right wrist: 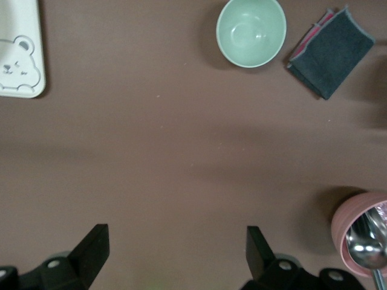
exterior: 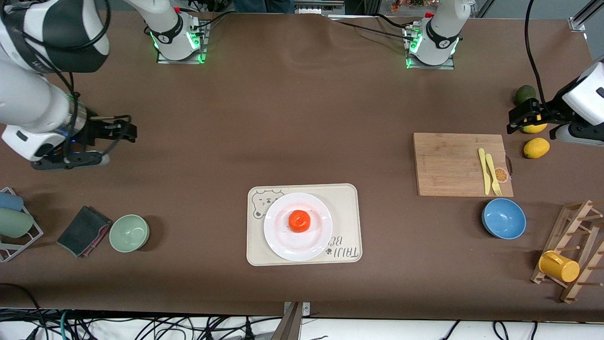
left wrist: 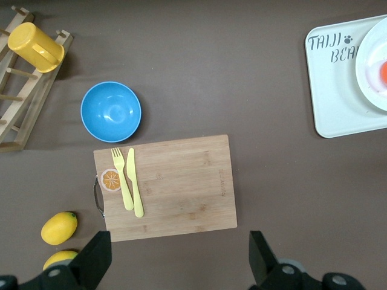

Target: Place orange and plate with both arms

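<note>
While orange (exterior: 299, 220) sits on plate (exterior: 297, 226), left gripper (left wrist: 176, 263), right gripper (right wrist: 174, 258) spread empty.

The orange (exterior: 299, 221) sits on the plate (exterior: 283, 238), plate on the tray (exterior: 343, 196).

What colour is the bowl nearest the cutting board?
Blue bowl, clearest in the left wrist view.

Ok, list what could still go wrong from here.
1. The orange is round and sits loose on the smooth plate; a bump to the tray might roll it off.
2. The left gripper hangs open right over the lemons; dropping lower could knock them.
3. The right gripper, open near the pink cup with a spoon, might tip it if it swings.
</note>
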